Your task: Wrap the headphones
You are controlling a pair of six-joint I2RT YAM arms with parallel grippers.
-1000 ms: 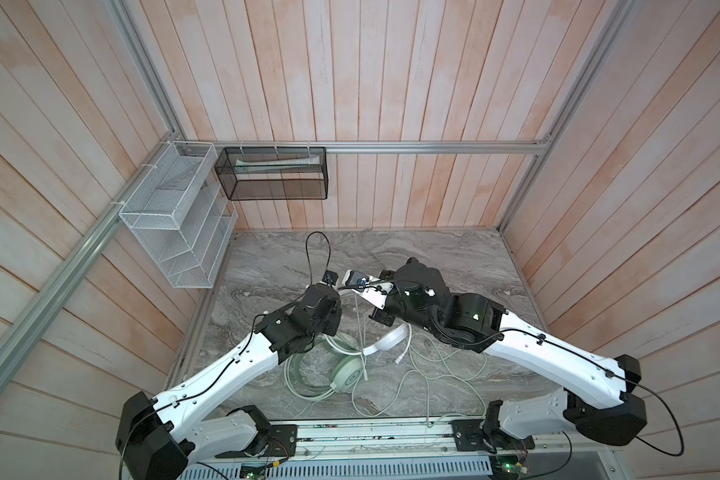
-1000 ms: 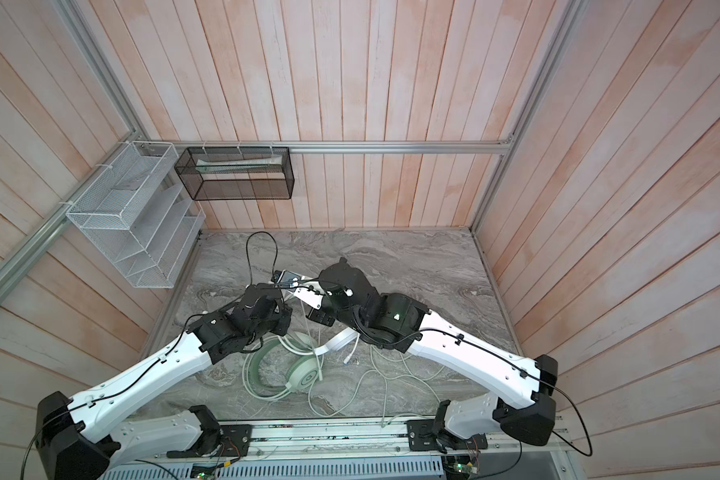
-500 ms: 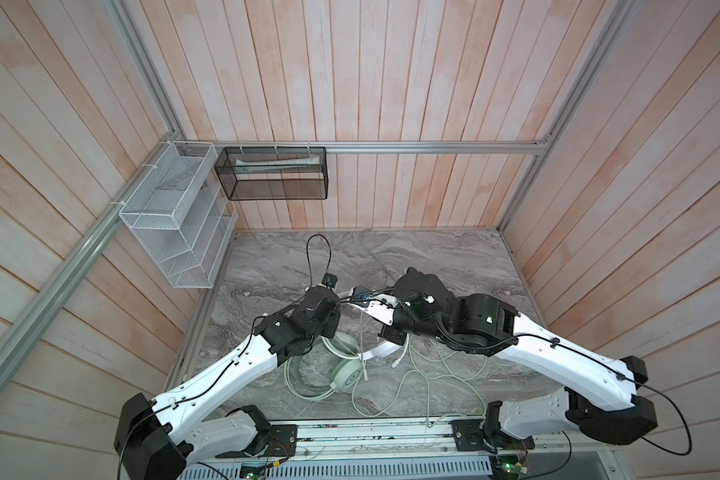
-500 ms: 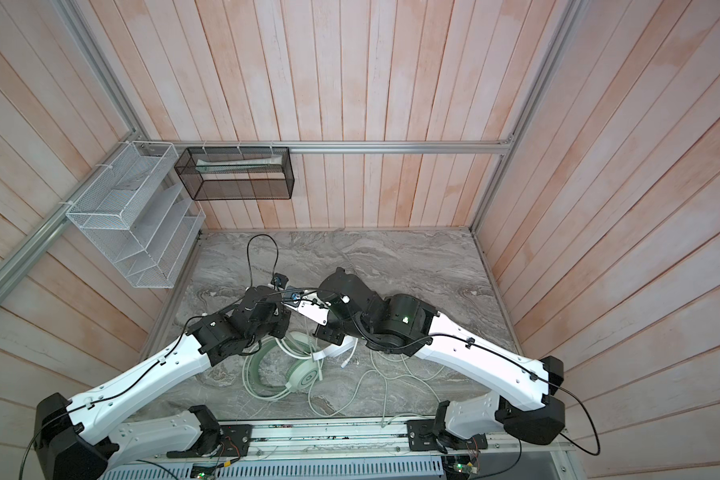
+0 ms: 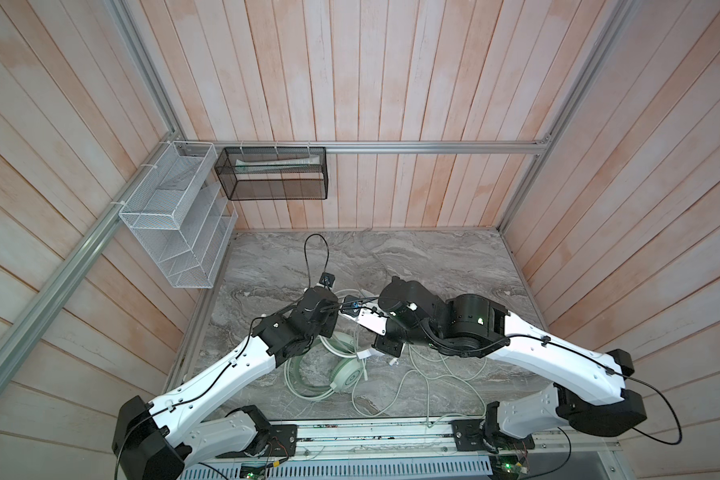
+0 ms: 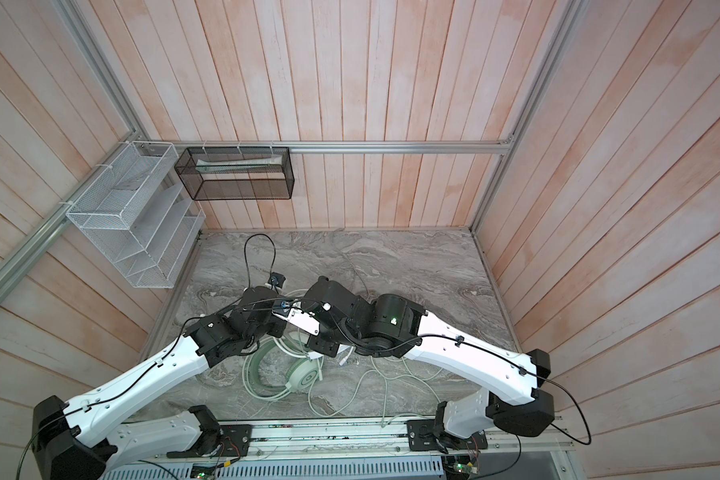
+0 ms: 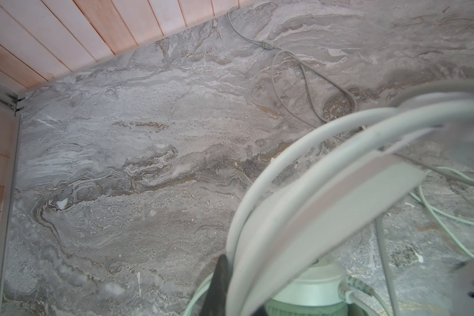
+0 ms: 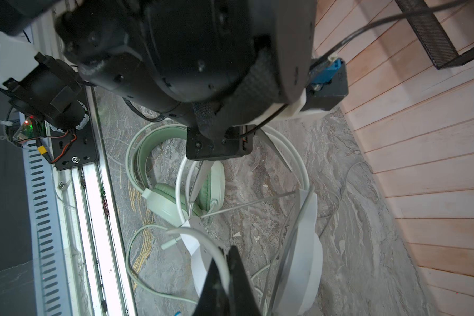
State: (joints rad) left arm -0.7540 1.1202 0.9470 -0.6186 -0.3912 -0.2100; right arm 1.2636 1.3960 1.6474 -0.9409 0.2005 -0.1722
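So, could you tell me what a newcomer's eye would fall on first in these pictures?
Two black-and-white robot arms, left and right, nearly meet over the middle of the grey marbled tabletop. In front of that, a mint green over-ear headset lies among loose pale cables near the front edge. A white wire rack and black mesh basket hang back-left.

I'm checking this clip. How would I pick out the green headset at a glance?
Start at the grey marble table and look toward its front edge, between the left arm and the right arm. The green headset lies flat there. Its mint green colour sets it apart from the white headset beside it.
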